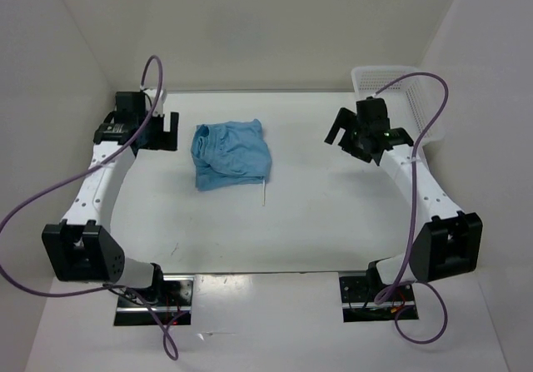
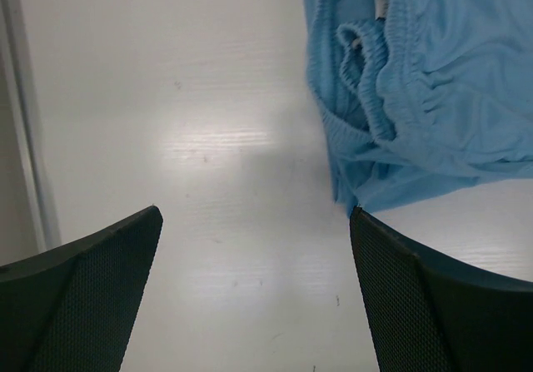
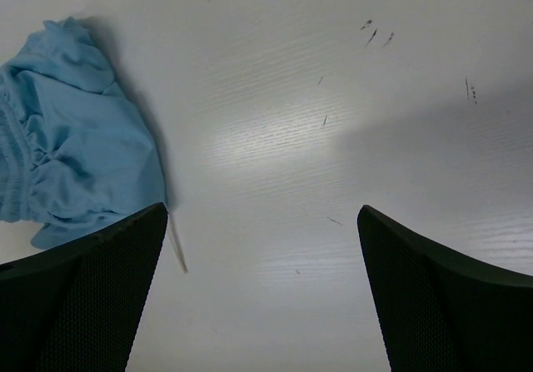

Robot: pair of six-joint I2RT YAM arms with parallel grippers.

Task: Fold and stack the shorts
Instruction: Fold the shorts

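Observation:
The light blue shorts [image 1: 231, 154] lie folded in a compact bundle on the white table, left of centre. A white drawstring end [image 1: 264, 194] pokes out at their near right corner. My left gripper [image 1: 169, 131] is open and empty, above the table just left of the shorts. In the left wrist view the shorts [image 2: 425, 89] fill the upper right, waistband gathers showing. My right gripper [image 1: 340, 132] is open and empty, well right of the shorts. In the right wrist view the shorts [image 3: 75, 139] sit at the left with the drawstring [image 3: 177, 251] beside them.
A white plastic mesh basket [image 1: 398, 89] stands at the back right corner, behind the right arm. White walls enclose the table on the left, back and right. Bare tabletop [image 1: 308, 214] lies between the shorts and the right arm.

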